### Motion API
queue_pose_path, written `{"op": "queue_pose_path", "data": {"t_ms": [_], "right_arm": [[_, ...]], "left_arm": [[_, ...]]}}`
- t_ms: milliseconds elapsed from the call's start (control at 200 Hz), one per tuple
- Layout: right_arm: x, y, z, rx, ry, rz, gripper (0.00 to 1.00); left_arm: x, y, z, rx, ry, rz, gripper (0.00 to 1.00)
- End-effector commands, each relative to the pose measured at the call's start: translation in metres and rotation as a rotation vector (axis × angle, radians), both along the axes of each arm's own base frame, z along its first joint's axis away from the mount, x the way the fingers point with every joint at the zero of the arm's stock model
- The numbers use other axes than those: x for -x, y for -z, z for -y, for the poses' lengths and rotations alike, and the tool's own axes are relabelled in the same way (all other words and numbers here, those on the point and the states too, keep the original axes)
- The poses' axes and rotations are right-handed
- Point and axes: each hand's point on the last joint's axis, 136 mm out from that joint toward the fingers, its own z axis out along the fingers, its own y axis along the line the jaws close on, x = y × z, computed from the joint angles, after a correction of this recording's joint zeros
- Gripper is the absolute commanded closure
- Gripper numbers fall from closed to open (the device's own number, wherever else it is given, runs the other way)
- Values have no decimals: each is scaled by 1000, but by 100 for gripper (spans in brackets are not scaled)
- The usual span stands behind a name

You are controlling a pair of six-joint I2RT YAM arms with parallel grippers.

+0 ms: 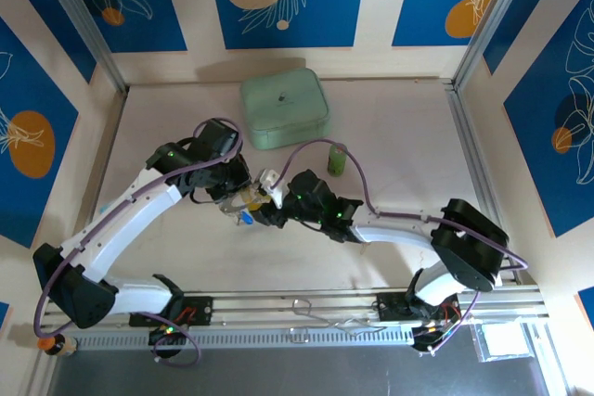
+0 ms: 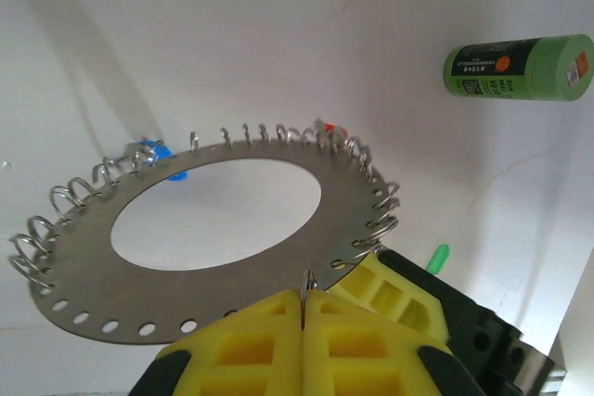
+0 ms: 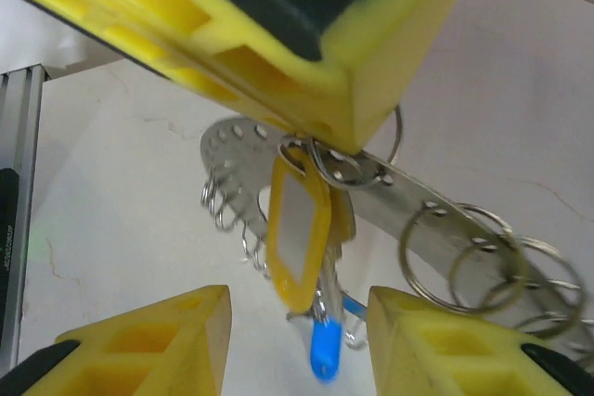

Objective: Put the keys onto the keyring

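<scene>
Open tabletop (image 1: pixel 408 146) far right, mint-green case (image 1: pixel 285 108) at back centre, green cylinder (image 1: pixel 336 159) upright near its front corner

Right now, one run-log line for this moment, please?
left end effector: shut on keyring | right end effector: open | yellow key: hangs from keyring | blue key: below it

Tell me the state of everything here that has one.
Silvery metal keyring: clamped in left claw.
Left claw: shut on keyring.
Right claw: open, empty.
Yellow-headed key: hanging from keyring.
Blue-headed key: dangling below it.
Mint-green square case: closed.
Green cylinder: upright.
</scene>
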Motion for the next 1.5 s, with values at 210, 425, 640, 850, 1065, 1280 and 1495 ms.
{"op": "queue_pose_path", "data": {"t_ms": [210,425,640,850,1065,1280,1495], "right_arm": [[-3,-12,-9,-120,-39,-32,61],[-7,-6,5,-91,-8,-35,84],[-6,3,21,-63,-14,-49,96],[-8,11,24,-55,-14,-88,100],[-11,10,20,-74,-6,-112,90],[0,7,30,-62,-46,-30,62],[32,-18,37,-100,-144,255,62]], "left_arm": [[6,-9,13,80,-18,-69,100],[5,-9,9,66,-27,-61,100],[-1,-14,2,58,-59,-38,100],[-2,-15,2,79,-90,-51,100],[3,-4,1,102,-163,-118,100],[9,3,-1,134,-274,-204,100],[17,9,5,189,-348,-292,100]]}}
